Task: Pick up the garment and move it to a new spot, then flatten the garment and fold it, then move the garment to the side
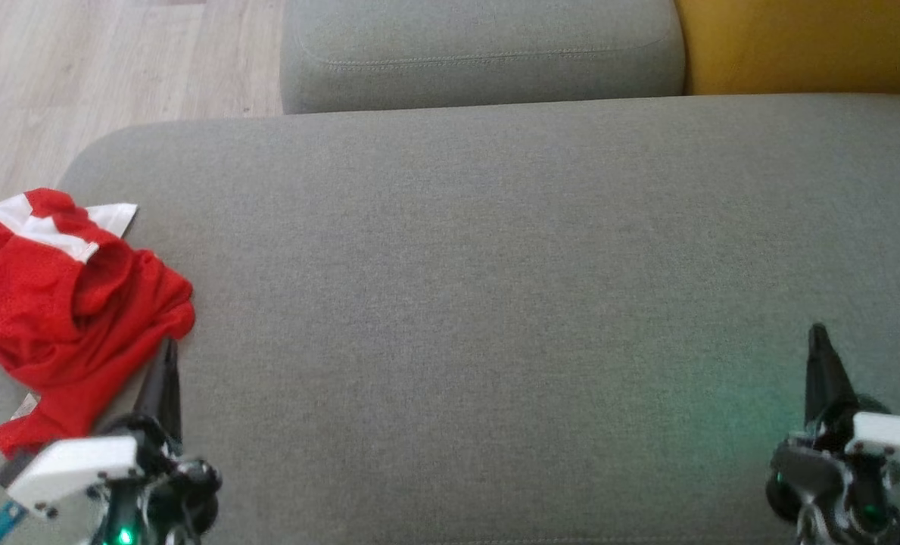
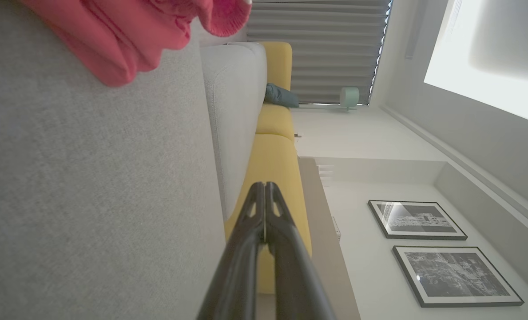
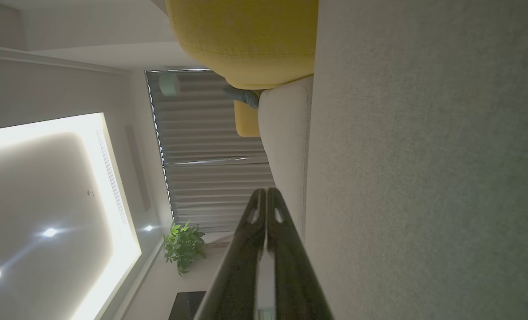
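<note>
The garment (image 1: 56,303), a red mesh jersey with white sleeve panels, lies crumpled at the left edge of the grey sofa seat (image 1: 495,303), partly hanging over the side. My left gripper (image 1: 168,350) is shut and empty at the lower left, its tip just beside the garment's right edge. In the left wrist view the red garment (image 2: 126,31) fills the top left, above the shut left gripper (image 2: 264,186). At the lower right my right gripper (image 1: 818,333) is shut and empty, far from the garment; the right wrist view shows the right gripper (image 3: 266,192) with fingers pressed together.
A grey backrest cushion (image 1: 480,53) and a yellow cushion (image 1: 805,45) stand behind the seat. Wooden floor (image 1: 79,76) lies beyond the seat's left edge. A wide stretch of bare grey seat lies between the grippers.
</note>
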